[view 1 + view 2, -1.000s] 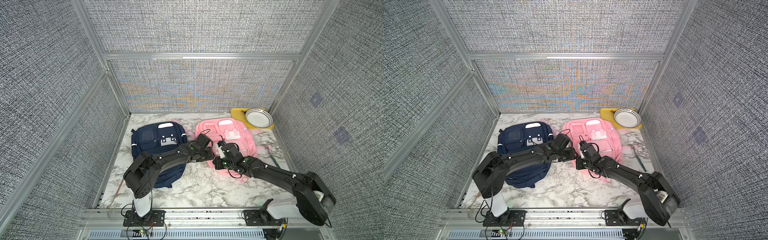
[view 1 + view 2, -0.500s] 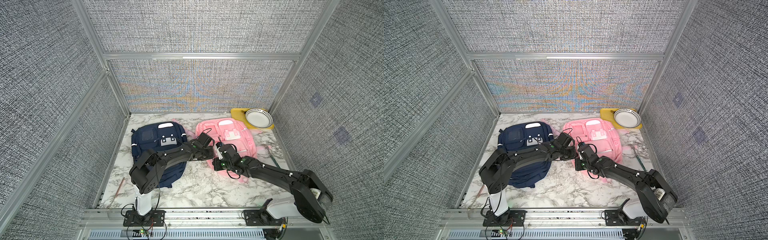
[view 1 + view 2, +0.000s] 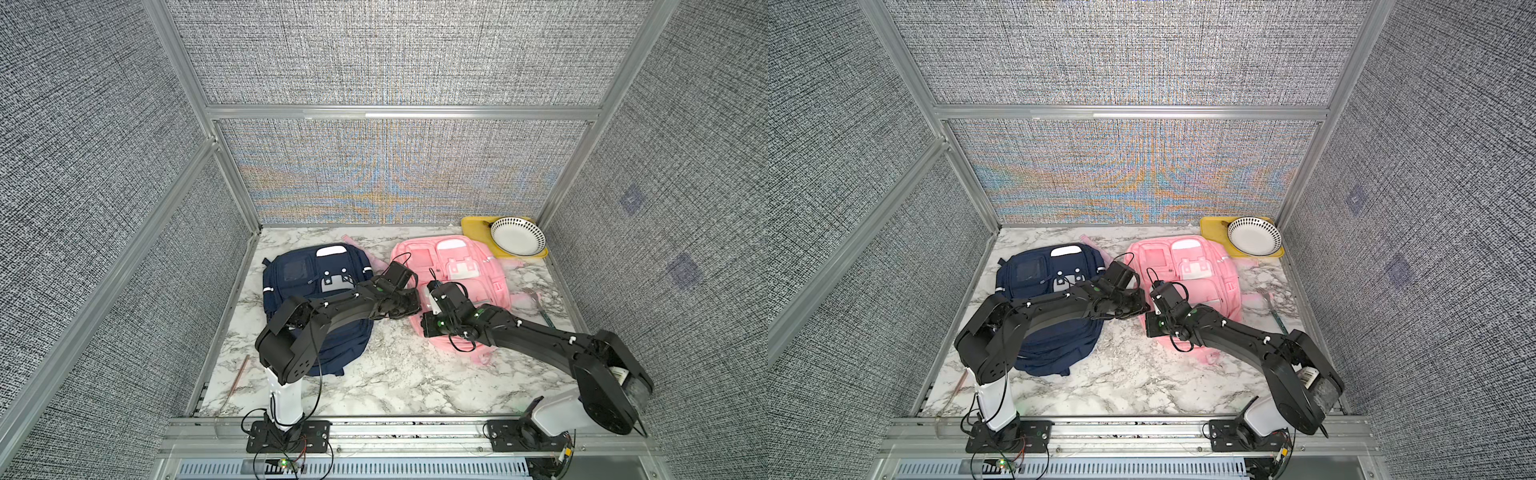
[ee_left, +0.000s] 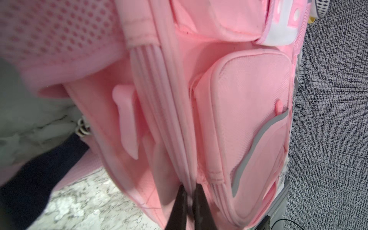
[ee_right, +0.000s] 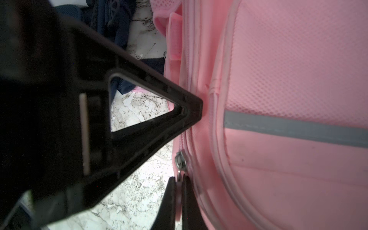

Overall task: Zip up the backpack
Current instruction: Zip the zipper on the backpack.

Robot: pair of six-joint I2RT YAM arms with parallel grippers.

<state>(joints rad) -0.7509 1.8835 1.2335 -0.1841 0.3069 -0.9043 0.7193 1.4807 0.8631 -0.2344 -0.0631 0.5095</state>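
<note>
The right claw hides most of the zipper pull.

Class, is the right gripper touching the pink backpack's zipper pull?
Touching: the right wrist view shows the right gripper shut on the zipper pull.

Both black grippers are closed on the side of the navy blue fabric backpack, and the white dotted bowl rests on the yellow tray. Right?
No. Both wrist views show the left gripper and right gripper closed on the side of the pink fabric backpack, not the navy blue fabric backpack. The white dotted bowl does rest on the yellow tray.
</note>
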